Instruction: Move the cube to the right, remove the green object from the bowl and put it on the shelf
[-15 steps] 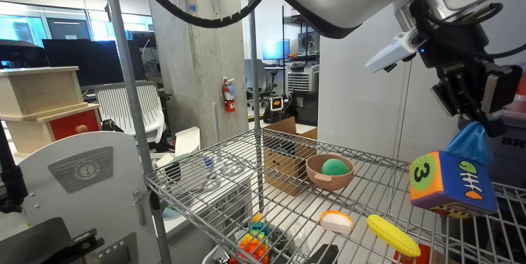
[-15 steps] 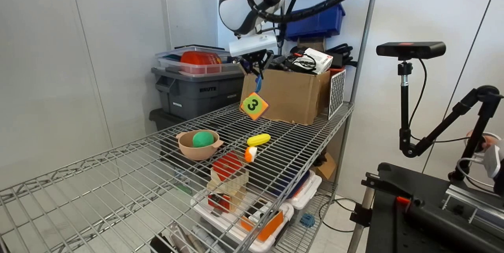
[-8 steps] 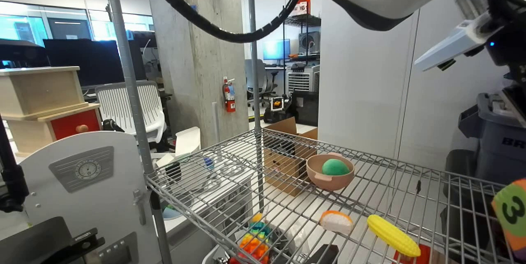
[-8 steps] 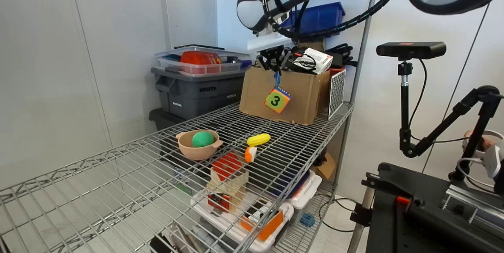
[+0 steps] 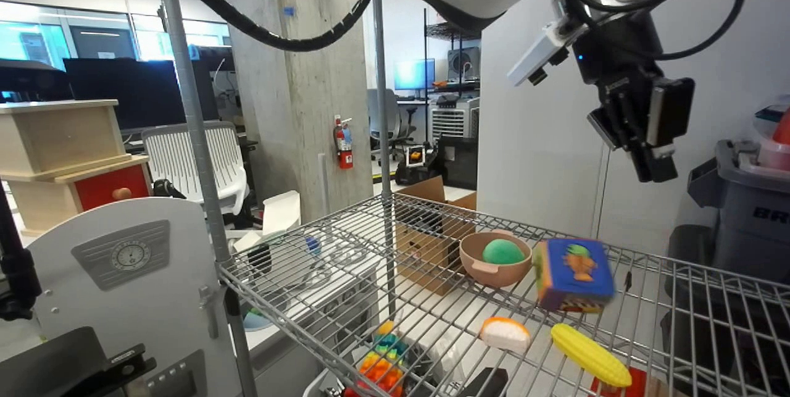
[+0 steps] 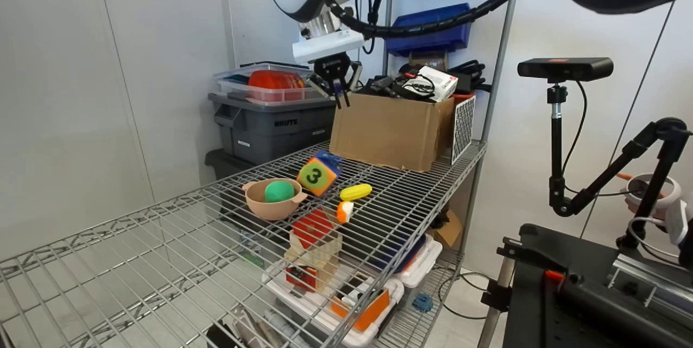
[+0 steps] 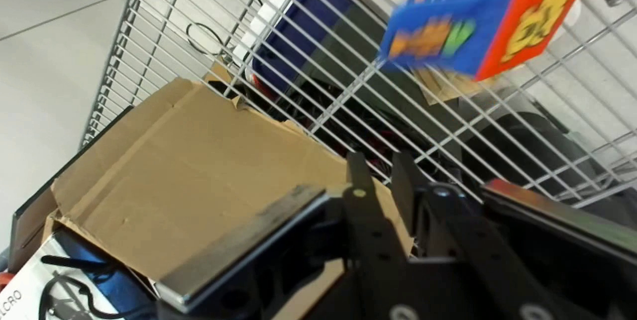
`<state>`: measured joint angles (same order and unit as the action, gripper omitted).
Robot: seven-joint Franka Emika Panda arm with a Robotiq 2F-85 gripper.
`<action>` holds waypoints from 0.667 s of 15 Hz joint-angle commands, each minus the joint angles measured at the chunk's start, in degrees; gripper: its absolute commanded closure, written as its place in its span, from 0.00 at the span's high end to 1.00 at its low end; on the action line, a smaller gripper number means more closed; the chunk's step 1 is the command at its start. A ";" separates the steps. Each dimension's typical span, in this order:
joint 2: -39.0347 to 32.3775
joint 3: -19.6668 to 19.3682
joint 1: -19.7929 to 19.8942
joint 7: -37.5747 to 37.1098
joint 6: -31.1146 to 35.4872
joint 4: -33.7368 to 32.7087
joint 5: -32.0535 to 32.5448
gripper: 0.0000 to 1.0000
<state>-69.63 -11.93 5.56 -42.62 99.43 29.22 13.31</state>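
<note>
The cube (image 5: 577, 273), with blue, red and orange faces, is tilted and blurred beside the bowl in both exterior views (image 6: 318, 175). I cannot tell whether it touches the shelf. It also shows in the wrist view (image 7: 487, 21). The tan bowl (image 5: 494, 271) stands on the wire shelf (image 6: 417, 231) with the green ball (image 5: 503, 251) inside; the ball also shows in an exterior view (image 6: 280, 191). Bowl and ball are out of the wrist view. My gripper (image 7: 379, 158) is above the shelf, apart from the cube. Its fingers are slightly apart with nothing between them.
A yellow corn toy (image 5: 590, 354) and an orange-and-white piece (image 5: 506, 334) lie on the shelf in front of bowl and cube. A large cardboard box (image 6: 384, 131) stands at the shelf's end, below my gripper in the wrist view. Grey bins (image 6: 276, 131) stand behind.
The cube hung from my gripper by its blue cloth and swung away from the bowl, then back. Now it is free of the fingers, lower and beside the bowl. Bowl and ball stayed.
</note>
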 commanded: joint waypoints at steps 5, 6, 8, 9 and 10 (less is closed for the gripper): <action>-0.34 2.13 1.84 2.11 -5.31 -1.88 -2.26 0.81; -0.41 2.20 1.98 2.24 -5.47 -1.93 -2.28 0.88; -0.49 2.33 2.18 2.58 -5.55 -1.98 -2.32 0.99; -0.54 2.60 2.20 3.34 -5.73 -1.88 -2.39 1.00; -0.72 2.84 2.01 4.28 -5.98 -1.72 -2.36 1.00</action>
<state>-69.75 -10.34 7.21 -40.77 95.58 28.86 12.36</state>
